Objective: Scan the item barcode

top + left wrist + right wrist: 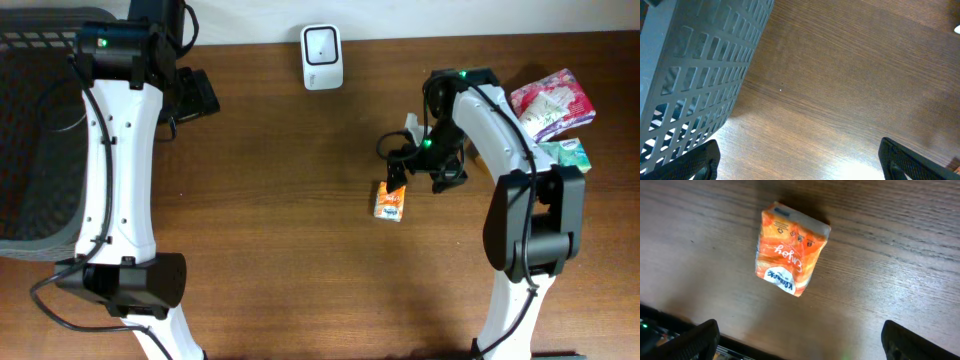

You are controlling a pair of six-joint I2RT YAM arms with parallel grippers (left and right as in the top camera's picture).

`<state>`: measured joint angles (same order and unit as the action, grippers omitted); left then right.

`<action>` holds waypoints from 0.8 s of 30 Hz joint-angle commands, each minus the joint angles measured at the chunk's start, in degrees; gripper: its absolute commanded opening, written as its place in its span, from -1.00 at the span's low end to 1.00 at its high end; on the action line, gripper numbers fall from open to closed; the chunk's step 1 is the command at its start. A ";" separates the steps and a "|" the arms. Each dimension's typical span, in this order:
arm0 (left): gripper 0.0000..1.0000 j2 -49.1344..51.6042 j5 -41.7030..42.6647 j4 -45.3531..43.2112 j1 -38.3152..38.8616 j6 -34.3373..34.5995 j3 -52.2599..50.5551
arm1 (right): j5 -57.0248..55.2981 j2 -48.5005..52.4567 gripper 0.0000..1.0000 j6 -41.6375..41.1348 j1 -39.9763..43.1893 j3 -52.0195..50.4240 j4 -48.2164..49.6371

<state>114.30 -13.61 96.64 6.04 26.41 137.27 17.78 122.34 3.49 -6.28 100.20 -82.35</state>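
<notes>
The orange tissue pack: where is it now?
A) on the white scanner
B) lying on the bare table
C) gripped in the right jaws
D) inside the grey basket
B: the orange tissue pack lies flat on the wooden table, and nothing grips it.

Basket (25, 150) cut off at overhead's left edge. Packs (553, 100) partly hidden behind right arm (497, 118), print unreadable. Left claw (805, 161) and right claw (800, 341) cropped to tips.
</notes>
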 commanded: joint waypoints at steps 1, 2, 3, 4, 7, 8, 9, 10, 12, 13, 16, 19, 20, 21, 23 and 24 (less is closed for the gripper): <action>0.98 -1.44 -0.61 0.07 0.17 0.07 0.63 | -0.28 -0.15 0.99 1.68 0.28 -5.86 3.93; 0.98 -1.44 -0.61 0.07 0.17 0.07 0.63 | 0.02 -0.15 0.92 -1.42 0.37 -7.21 5.95; 0.98 -1.44 -0.61 0.07 0.17 0.07 0.63 | 1.36 -0.15 0.56 -2.93 0.37 -7.48 8.44; 0.98 -1.44 -0.61 0.07 0.17 0.07 0.63 | 2.82 -0.15 0.45 -2.91 0.37 -7.48 8.92; 0.98 -1.44 -0.61 0.07 0.17 0.07 0.63 | 5.35 -0.15 -0.31 -2.91 0.31 -8.04 8.90; 0.98 -1.44 -0.61 0.07 0.17 0.07 0.63 | 5.38 -0.15 -0.31 -2.91 0.31 -8.76 9.16; 0.98 -1.44 -0.61 0.09 0.17 0.07 0.63 | 5.40 -0.15 -0.31 -2.95 0.31 -10.05 10.10; 0.98 -1.44 -0.61 0.07 0.17 0.07 0.63 | 5.40 -0.15 -0.31 -4.61 0.33 -12.26 12.55; 0.98 -1.44 -0.61 0.07 0.17 0.07 0.63 | 5.81 -0.15 -0.31 -7.80 0.31 -15.06 16.74; 0.98 -1.44 -0.61 0.09 0.17 0.07 0.63 | 6.01 -0.15 -0.32 -8.81 0.31 -16.28 18.80; 0.98 -1.44 -0.61 0.07 0.17 0.07 0.63 | 6.38 -0.15 -0.79 -9.99 0.24 -17.31 20.85; 0.98 -1.44 -0.61 0.07 0.17 0.07 0.63 | 21.29 -0.22 -0.92 -3.54 0.31 -16.94 21.86; 0.98 -1.44 -0.61 0.07 0.17 0.07 0.63 | 32.39 -0.46 -0.92 4.52 0.44 -15.91 21.46; 0.98 -1.44 -0.61 0.07 0.17 0.07 0.63 | 38.60 -0.72 -0.92 8.48 0.66 -14.32 20.31; 0.98 -1.44 -0.61 0.09 0.17 0.07 0.63 | 45.16 -0.94 -0.92 18.32 1.77 -9.05 12.94; 0.98 -1.44 -0.61 0.09 0.17 0.07 0.63 | 46.73 -0.94 -0.92 22.80 2.34 -7.17 9.79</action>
<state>114.30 -13.61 96.66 6.04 26.41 137.27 55.61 122.41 14.13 -5.56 88.53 -68.49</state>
